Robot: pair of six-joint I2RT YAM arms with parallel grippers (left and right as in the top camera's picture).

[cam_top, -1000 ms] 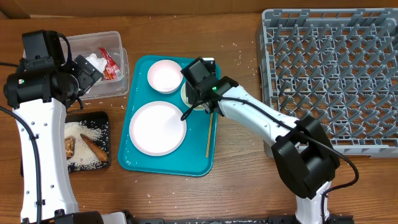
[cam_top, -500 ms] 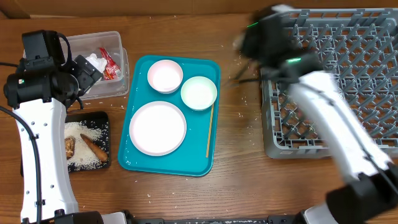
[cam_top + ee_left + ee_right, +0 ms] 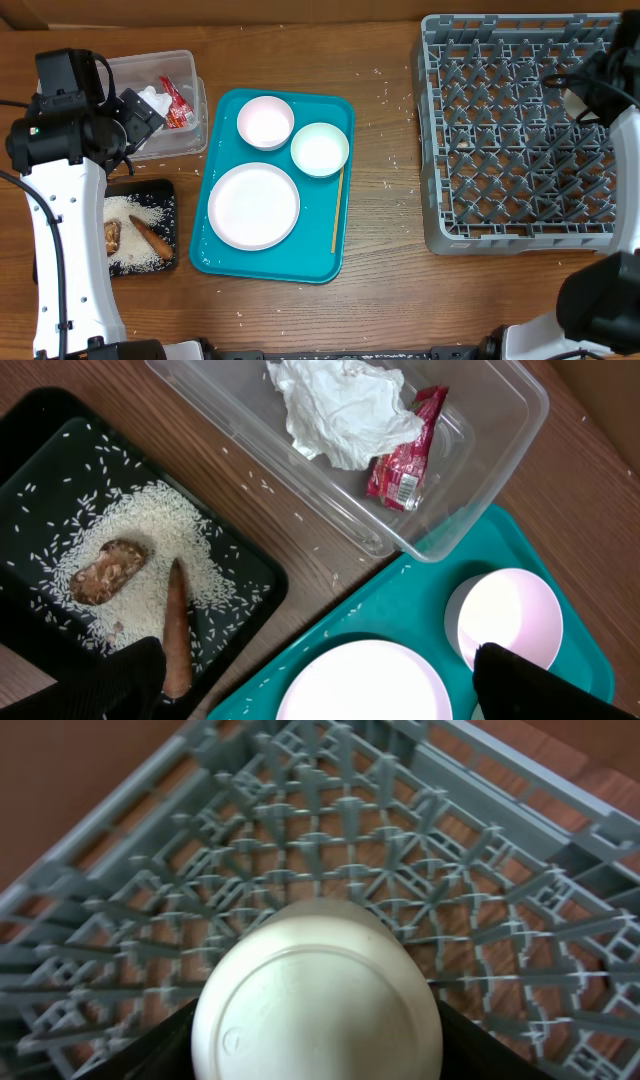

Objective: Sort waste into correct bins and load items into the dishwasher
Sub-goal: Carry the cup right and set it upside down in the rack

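**Cup held over the rack, far right of the teal tray**

Everything is placed from the teal tray [image 3: 300, 262]. Just off its lower left edge the black tray [image 3: 170, 200] is seen, with rice [image 3: 135, 210], the lumpy scrap [image 3: 111, 235] and the long scrap [image 3: 152, 238] lying in it. Off the tray's upper left corner the clear tub [image 3: 192, 100] is set, nearly touching the tray's rim. The napkin [image 3: 340, 410] and the wrapper [image 3: 405, 455] are contained in it.

The left gripper [image 3: 315, 670] is hung beyond the tray's left edge. Its jaws are spread wide and nothing is held between them.

On the tray itself a small dish [image 3: 265, 122] and a bowl [image 3: 320, 150] are ranged along the far side, with the large plate [image 3: 253, 205] nearer. The wooden stick [image 3: 338, 210] is laid close along the tray's right rim.

To the right of that rim a strip of bare table [image 3: 390, 250] is left open, dotted with a few grains.

Beyond the strip the dish rack [image 3: 440, 230] is placed, its left wall parallel to the tray's right edge. Farthest from the tray, over the rack's right side, the right gripper [image 3: 588, 95] is found. The cup [image 3: 315, 995] is clasped between its fingers, base towards the wrist camera, with the pegs and lattice showing around it.
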